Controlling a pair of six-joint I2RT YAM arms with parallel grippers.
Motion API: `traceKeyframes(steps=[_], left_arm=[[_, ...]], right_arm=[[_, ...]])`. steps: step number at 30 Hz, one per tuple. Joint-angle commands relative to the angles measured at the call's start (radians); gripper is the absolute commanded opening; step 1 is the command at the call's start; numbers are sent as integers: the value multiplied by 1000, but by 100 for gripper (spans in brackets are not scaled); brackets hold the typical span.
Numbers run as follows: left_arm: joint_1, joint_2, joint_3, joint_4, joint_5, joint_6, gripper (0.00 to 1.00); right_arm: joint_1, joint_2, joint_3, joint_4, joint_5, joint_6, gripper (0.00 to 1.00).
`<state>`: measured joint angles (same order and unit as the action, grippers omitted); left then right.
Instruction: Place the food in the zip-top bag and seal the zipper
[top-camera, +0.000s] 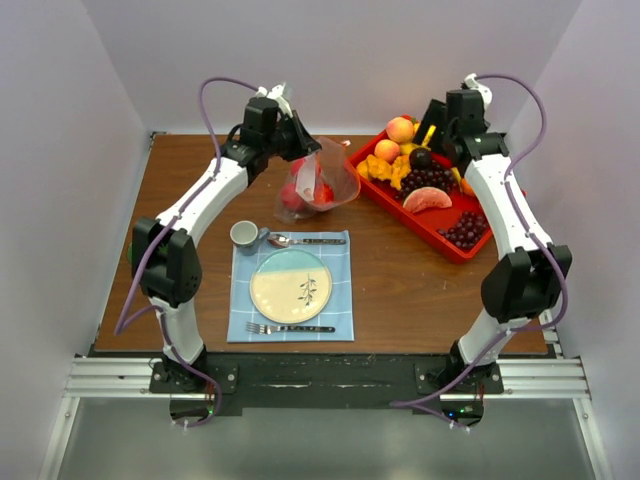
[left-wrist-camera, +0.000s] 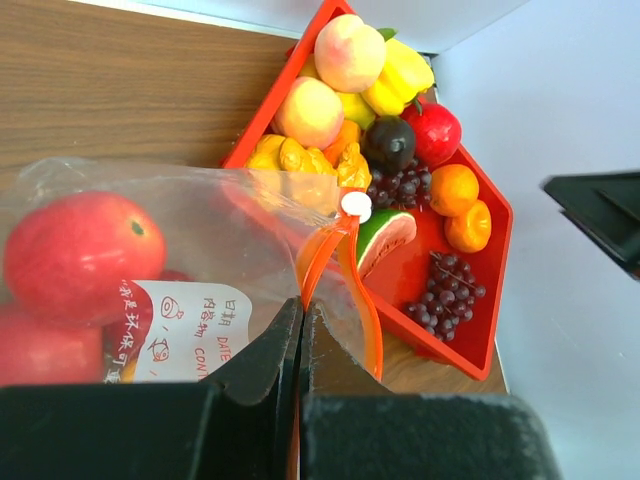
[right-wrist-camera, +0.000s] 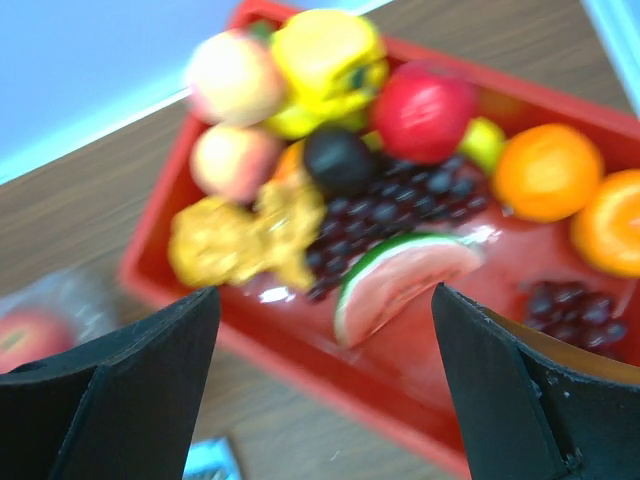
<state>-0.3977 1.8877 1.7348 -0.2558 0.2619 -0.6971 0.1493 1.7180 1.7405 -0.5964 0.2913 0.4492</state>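
Note:
The clear zip-top bag (top-camera: 322, 185) stands on the table, lifted by its mouth, with red apples (left-wrist-camera: 75, 250) inside. My left gripper (left-wrist-camera: 302, 312) is shut on the bag's mouth edge, pinching the orange-red zipper (left-wrist-camera: 347, 275) just below its white slider (left-wrist-camera: 355, 205). In the top view the left gripper (top-camera: 303, 148) is at the bag's upper left. My right gripper (right-wrist-camera: 325, 292) hangs open and empty over the red tray (right-wrist-camera: 330, 375), above the watermelon slice (right-wrist-camera: 400, 280). Peaches (top-camera: 400, 129), grapes (top-camera: 430, 178), oranges (right-wrist-camera: 545, 170), a red apple (right-wrist-camera: 425, 110) and yellow pieces (right-wrist-camera: 230, 240) lie in the tray.
A blue placemat (top-camera: 342, 325) in front of the bag carries a plate (top-camera: 290, 284), a spoon (top-camera: 305, 240) and a fork (top-camera: 288, 328). A small grey cup (top-camera: 244, 235) stands at its top left corner. White walls close in the table on three sides.

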Motion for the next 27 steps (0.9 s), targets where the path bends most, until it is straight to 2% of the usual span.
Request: traceKeyframes(steps=[1, 6, 15, 22, 27], left_arm=[[11, 7, 71, 52, 27, -13, 0], [11, 33, 97, 50, 34, -13, 0], [11, 71, 144, 41, 37, -4, 0], [11, 96, 170, 35, 34, 2, 0], [11, 108, 190, 23, 28, 8, 0]], right_arm=[[-60, 104, 33, 92, 29, -58, 91], [-105, 247, 79, 188, 60, -47, 91], [-188, 360, 51, 372, 26, 55, 91], [-201, 410, 74, 417, 16, 94, 92], [-208, 488, 149, 397, -20, 117, 92]])
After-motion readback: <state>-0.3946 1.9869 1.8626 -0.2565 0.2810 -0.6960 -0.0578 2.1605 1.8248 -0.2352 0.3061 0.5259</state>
